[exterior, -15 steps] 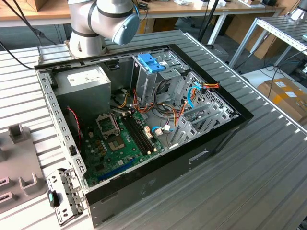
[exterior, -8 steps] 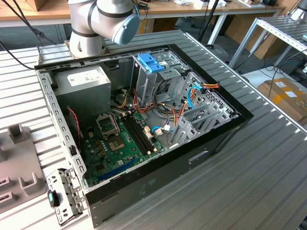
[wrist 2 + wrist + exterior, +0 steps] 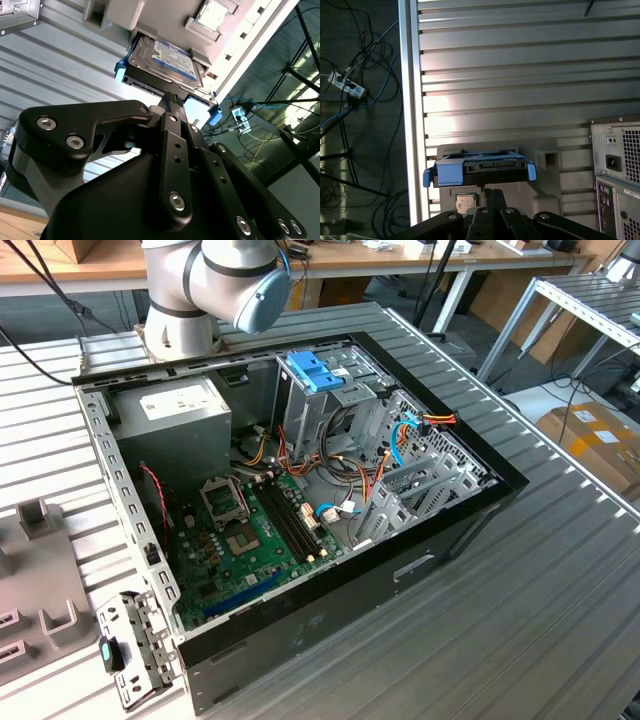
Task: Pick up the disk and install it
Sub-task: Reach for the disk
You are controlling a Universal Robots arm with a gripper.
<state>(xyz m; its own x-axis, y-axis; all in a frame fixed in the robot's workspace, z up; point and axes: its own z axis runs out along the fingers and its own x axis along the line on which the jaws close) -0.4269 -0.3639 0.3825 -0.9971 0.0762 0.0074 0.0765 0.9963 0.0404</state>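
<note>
Disk pick-up is the step in hand, as I judge it; the grasp is not yet made.
- Tool: one. It is pressed together and pinches nothing I can make out. In both wrist views its tip sits just at the disk's near edge.
- Disk: one, label up, in one blue carrier.
- Grey holder: one, carrying the disk near the edge of the ribbed worktop.
- Open computer case: one, in the exterior view.
- Drive cage: one, blue-topped, inside the case.

I reckon the next move calls for the tool to spread wide enough to span the disk, squarely aligned.
</note>
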